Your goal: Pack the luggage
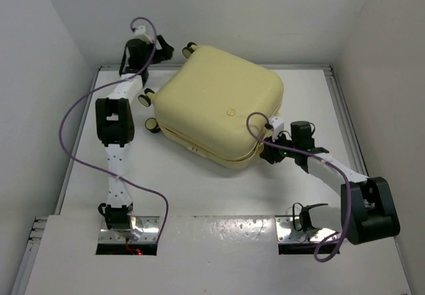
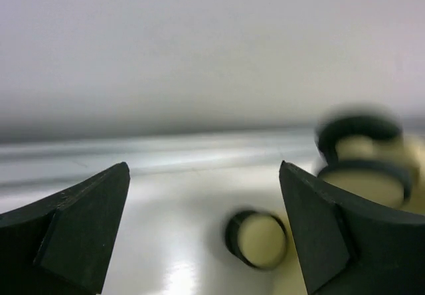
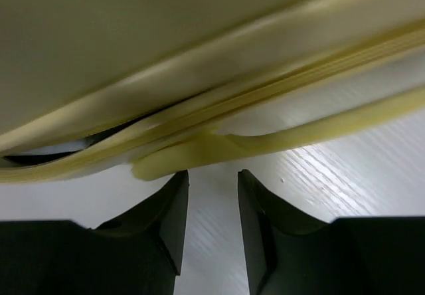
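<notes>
The luggage, a pale cream-yellow hard-shell suitcase, lies flat on the white table with its shells together. My right gripper is at its near right corner. In the right wrist view the luggage fills the top. Its zip seam runs across, and a yellow pull tab hangs just beyond my right gripper, which is open by a narrow gap with nothing in it. My left gripper is at the far left by the wheels. It stands wide open and empty, with a wheel low between its fingers.
White walls close in the table at the back and both sides. A second wheel sits blurred to the right of the left gripper. Purple cables loop off both arms. A dark slit shows in the seam at the left.
</notes>
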{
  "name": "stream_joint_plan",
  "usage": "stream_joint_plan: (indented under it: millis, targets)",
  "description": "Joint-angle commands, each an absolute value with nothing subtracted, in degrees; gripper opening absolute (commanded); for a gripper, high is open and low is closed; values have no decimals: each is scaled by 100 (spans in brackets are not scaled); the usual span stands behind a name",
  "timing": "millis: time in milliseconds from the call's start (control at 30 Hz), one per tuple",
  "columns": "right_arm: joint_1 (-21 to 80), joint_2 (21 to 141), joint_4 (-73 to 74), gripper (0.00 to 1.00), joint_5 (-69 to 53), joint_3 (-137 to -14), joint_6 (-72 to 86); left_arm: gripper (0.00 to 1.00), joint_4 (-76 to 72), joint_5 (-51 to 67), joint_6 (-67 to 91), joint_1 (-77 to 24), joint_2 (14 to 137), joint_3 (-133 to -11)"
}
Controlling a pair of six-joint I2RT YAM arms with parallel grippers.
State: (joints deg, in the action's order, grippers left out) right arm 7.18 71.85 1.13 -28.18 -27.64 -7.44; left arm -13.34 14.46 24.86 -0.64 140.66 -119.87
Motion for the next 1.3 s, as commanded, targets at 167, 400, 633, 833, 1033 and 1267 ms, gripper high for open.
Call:
stream_joint_plan:
  millis: [167, 400, 633, 833, 1033, 1267]
  targets:
    - [2546, 7444, -3266, 36, -2515, -2206, -1318, 100, -1538, 1392, 3490, 1835, 11106, -10816]
    - [3822, 9433, -4517, 36, -2153, -3791, -1038, 100, 407, 3084, 1444, 2250, 9564, -9528]
    - [4596, 10766, -5308, 39, -2161, -5361, -1334, 100, 1580, 3402, 335, 2250, 8526, -8649]
    - [4694, 9398, -5977, 43, -2031, -4062, -1627, 100, 2800, 3841, -2202, 1540, 7709, -8104]
    - [3914, 7385, -3214, 44, -793, -3252, -530, 90, 3340, 4070, -4981, 362, 6409, -6471]
    - [2699, 7286, -1706, 46, -668, -3638, 632, 65, 3112, 3201, -4783, -1712, 6590, -5783]
